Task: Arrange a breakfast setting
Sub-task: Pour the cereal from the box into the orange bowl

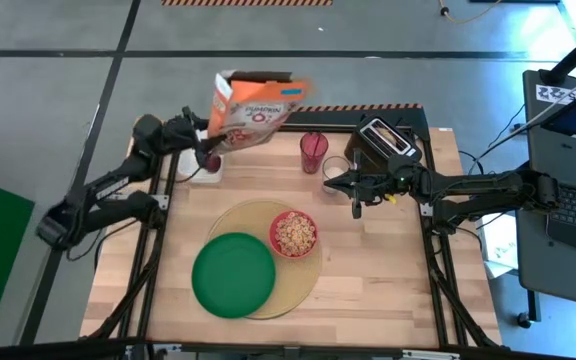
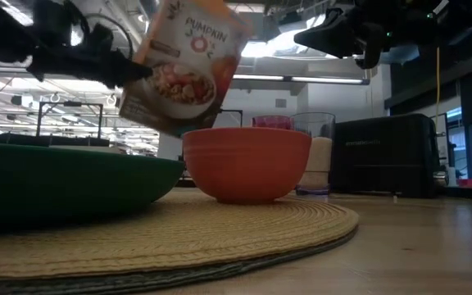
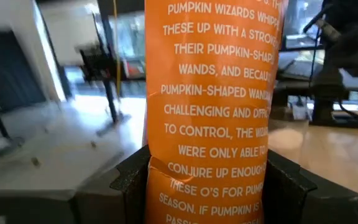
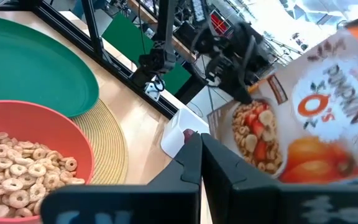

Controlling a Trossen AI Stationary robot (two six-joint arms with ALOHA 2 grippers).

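An orange cereal box (image 1: 253, 105) is held tilted in the air over the table's far left by my left gripper (image 1: 211, 137), which is shut on it. It also shows in the low view (image 2: 183, 70). A red bowl (image 1: 293, 233) filled with cereal rings sits on the round tan placemat (image 1: 293, 290), beside the green plate (image 1: 233, 275). A small dark-red fruit (image 1: 211, 160) lies on the white cutting board (image 1: 200, 172). My right gripper (image 1: 331, 183) is shut and empty, hovering near the glasses. The bread ring is not in view, and I cannot make out the spoon. My left gripper pinches the box between its two fingers (image 3: 129, 180), one on each broad face, with the narrow printed side panel (image 3: 210, 143) facing the wrist. The fingers come level from the table's left at the box's lower part (image 2: 142, 82). The box is lifted clear and tilted.
A black toaster (image 1: 386, 140) stands at the far right. A red cup (image 1: 313, 152) and a clear glass (image 1: 336, 167) stand beside it. Bare wood lies at the near right (image 1: 388, 280).
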